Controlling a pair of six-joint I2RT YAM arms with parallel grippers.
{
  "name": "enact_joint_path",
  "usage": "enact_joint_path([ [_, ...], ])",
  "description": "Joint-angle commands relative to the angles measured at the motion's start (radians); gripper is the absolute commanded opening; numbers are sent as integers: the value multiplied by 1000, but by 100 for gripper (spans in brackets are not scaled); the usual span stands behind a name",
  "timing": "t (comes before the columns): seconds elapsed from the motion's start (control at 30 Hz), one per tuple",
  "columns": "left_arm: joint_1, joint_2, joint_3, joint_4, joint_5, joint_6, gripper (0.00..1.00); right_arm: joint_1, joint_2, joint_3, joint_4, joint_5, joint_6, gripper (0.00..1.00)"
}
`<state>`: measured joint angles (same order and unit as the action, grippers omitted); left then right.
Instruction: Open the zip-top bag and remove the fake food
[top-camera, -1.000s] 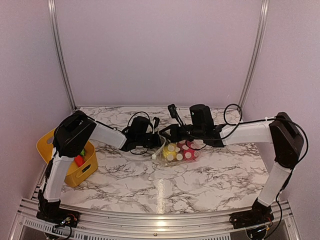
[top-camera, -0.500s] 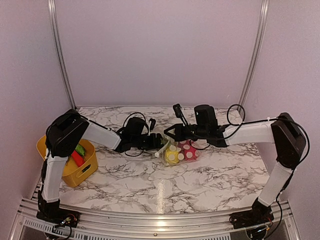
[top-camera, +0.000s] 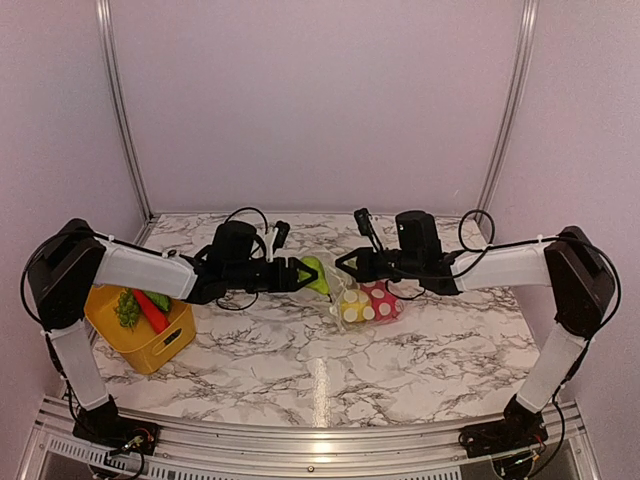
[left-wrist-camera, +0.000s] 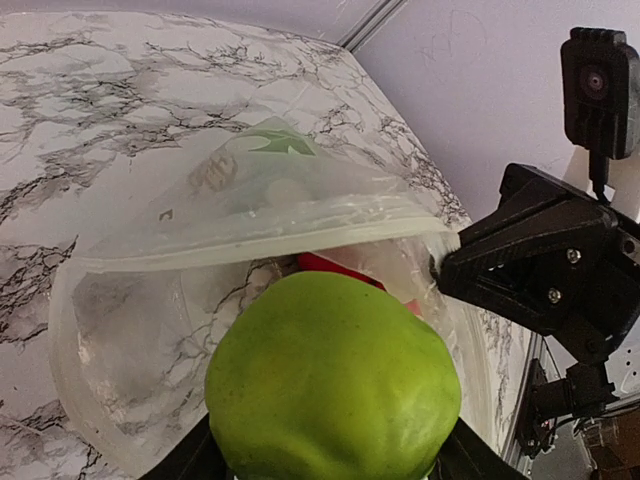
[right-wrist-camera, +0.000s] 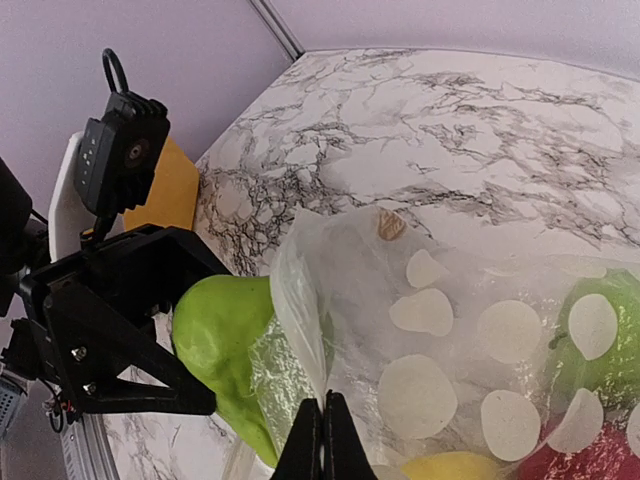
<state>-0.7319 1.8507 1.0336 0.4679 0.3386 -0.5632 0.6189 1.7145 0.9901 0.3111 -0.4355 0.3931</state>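
Note:
The zip-top bag (top-camera: 366, 301), clear with pale dots, lies mid-table with its mouth facing left. My right gripper (top-camera: 340, 265) is shut on the upper lip of the mouth (right-wrist-camera: 322, 402) and holds it lifted. Yellow (right-wrist-camera: 450, 468), red (right-wrist-camera: 592, 462) and green (right-wrist-camera: 603, 345) fake food shows inside the bag (right-wrist-camera: 450, 320). My left gripper (top-camera: 300, 273) is shut on a green fake fruit (top-camera: 315, 273), just outside the bag's mouth. That fruit (left-wrist-camera: 335, 380) fills the left wrist view and hides the left gripper (left-wrist-camera: 332, 445) behind it; the open bag (left-wrist-camera: 240, 215) lies beyond.
A yellow basket (top-camera: 168, 345) stands at the left edge of the table, holding a red-orange piece and a leafy green piece. Metal rails frame the back wall and the near edge. Cables loop above both wrists.
My left gripper has drawn back to the left, out of the bag's mouth, with the green fruit between its fingers. The right gripper kept its hold on the bag's lip.

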Motion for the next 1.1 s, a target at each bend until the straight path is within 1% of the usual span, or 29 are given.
enact_joint_path([
  [0.0,12,-120,-43,-67,-19,48,51,-11,-30,-10,22,11,5,0],
  [0.07,28,-176,-77,-92,-44,46,51,-11,-33,-11,21,11,5,0],
  [0.2,88,-338,-167,-135,-122,17,51,-11,-35,-10,22,9,2,0],
  [0.3,143,-466,-218,-220,-190,-3,51,-12,-31,-11,25,4,1,0],
  [0.4,205,-603,-252,-368,-275,-9,51,-14,-30,-11,28,3,0,0],
  [0.53,312,-785,-255,-663,-434,-27,54,-13,-26,-11,33,-3,1,0],
  [0.67,437,-925,-258,-892,-487,-6,54,-14,-19,-5,38,-14,2,0],
  [0.77,477,-976,-263,-1035,-505,6,54,-14,-14,2,40,-26,5,0],
  [0.87,478,-1006,-272,-1138,-537,-5,54,-14,-12,6,42,-29,7,0],
  [0.93,480,-1009,-244,-1167,-530,-10,54,-14,-9,8,44,-31,6,0],
  [1.0,482,-998,-231,-1210,-570,-20,54,-14,-10,10,44,-32,5,0],
  [1.07,482,-979,-231,-1222,-567,-28,54,-13,-11,6,45,-29,5,0],
])
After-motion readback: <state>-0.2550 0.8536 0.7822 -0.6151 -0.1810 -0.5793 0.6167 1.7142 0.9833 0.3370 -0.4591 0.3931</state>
